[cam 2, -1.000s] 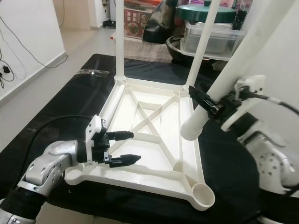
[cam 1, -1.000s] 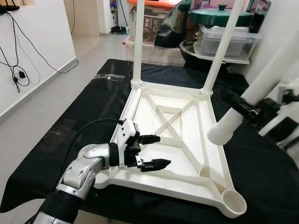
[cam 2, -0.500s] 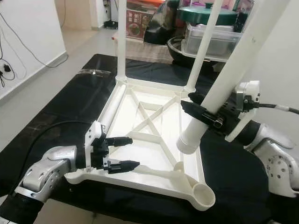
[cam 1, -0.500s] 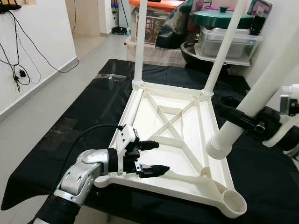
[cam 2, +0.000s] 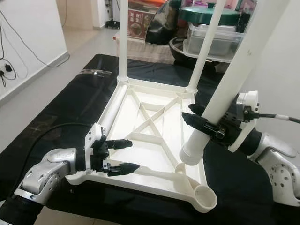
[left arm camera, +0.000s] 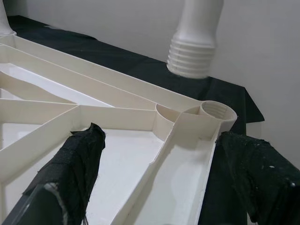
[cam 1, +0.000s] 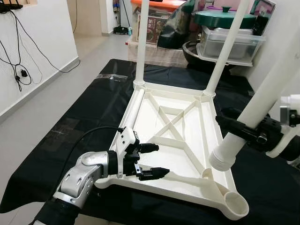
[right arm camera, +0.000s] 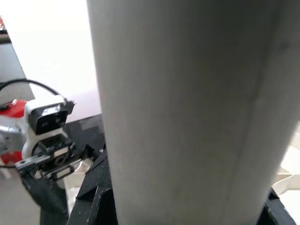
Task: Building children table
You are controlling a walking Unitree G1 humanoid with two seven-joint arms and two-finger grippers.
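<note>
Tabletop frame (cam 1: 178, 136), white plastic and turned underside up, lies on the black-covered bench (cam 1: 70, 126) with two legs already standing in its far corners, and compared with a second ago it has not moved, nor has the left end effector (cam 1: 152, 161), which has stayed near the near-left corner. That end effector has its two black fingers spread wide, one above the near rail and one just past it, gripping nothing that can be made out; it looks set to steady the frame. Beyond its fingertips, in the left wrist view, lies the open threaded socket (left arm camera: 218, 112) at the near-right corner, and the ribbed end of the loose leg (left arm camera: 193, 51) hangs above and a little short of it. The right end effector (cam 2: 208, 125) is closed around that leg (cam 2: 229, 89), which has swung from a shallow tilt to a steeper one and dropped closer to the socket over the last second. My reading is that the third leg is nearly lined up for seating; it is not yet touching the socket.
</note>
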